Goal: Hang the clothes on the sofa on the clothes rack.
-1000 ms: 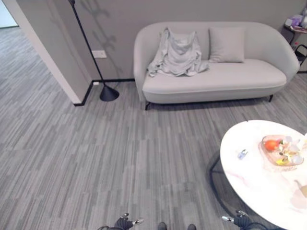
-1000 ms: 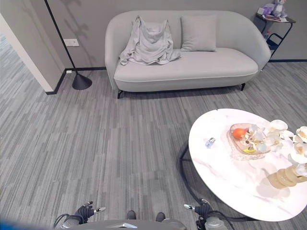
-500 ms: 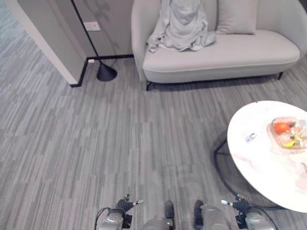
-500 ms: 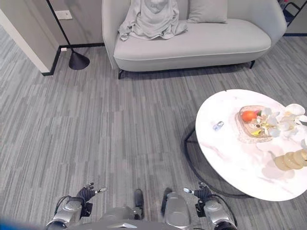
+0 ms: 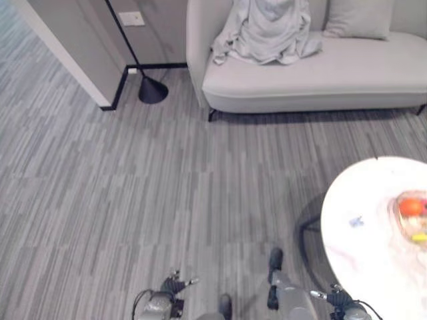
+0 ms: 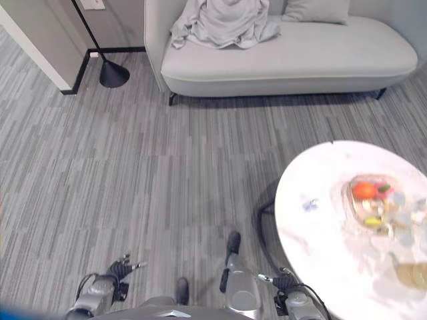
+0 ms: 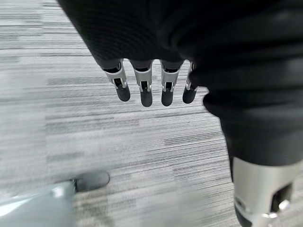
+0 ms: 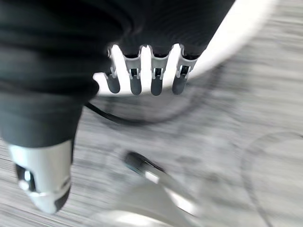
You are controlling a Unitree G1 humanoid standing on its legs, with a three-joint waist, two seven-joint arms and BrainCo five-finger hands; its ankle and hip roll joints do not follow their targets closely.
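A pale grey garment (image 5: 267, 32) lies crumpled against the back of a light grey sofa (image 5: 320, 73) at the far side of the room, on its left part. My left hand (image 5: 175, 288) hangs low at the bottom edge, fingers (image 7: 142, 92) straight and holding nothing. My right hand (image 5: 335, 296) hangs low at the bottom right beside the round table, fingers (image 8: 156, 82) straight and empty. Both hands are far from the garment.
A round white marble table (image 6: 320, 240) with a dish of fruit (image 6: 368, 199) and a small object (image 6: 309, 204) stands at right. A black floor lamp base (image 5: 152, 91) sits left of the sofa by a wall corner (image 5: 107, 103). A cushion (image 5: 357, 20) rests on the sofa. Grey carpet lies between.
The camera has moved forward and tilted down: sofa and garment have slid toward the top edge, the table toward the right. Both hands stay hanging low.
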